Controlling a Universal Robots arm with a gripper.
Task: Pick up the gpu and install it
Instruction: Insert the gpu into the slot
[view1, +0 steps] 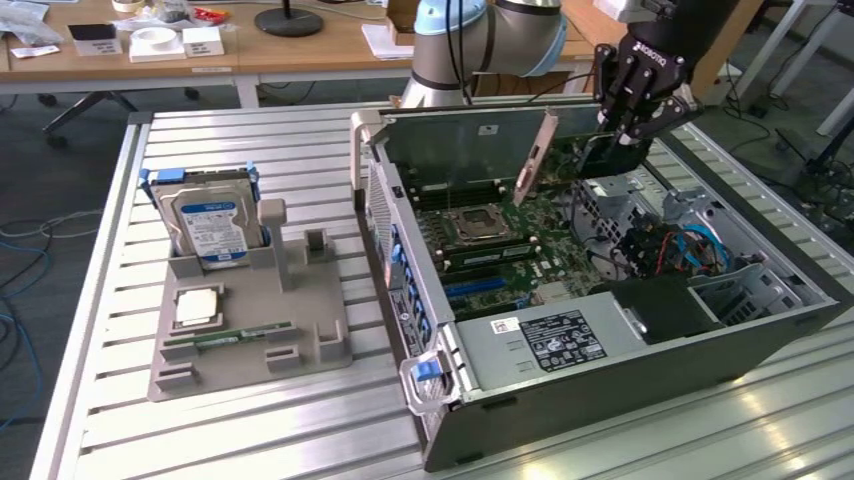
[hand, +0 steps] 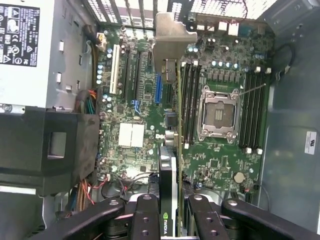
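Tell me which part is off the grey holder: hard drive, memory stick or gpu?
The gpu: the fingers grip it edge-on over the motherboard inside the case; the hard drive and memory stick sit on the grey holder.

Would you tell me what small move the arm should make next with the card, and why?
Probably a slight sideways shift toward the blue slot before lowering. The gripper holds the gpu on edge above the motherboard, parallel to that slot, bracket toward the rear grille, but its edge looks offset toward the memory sticks.
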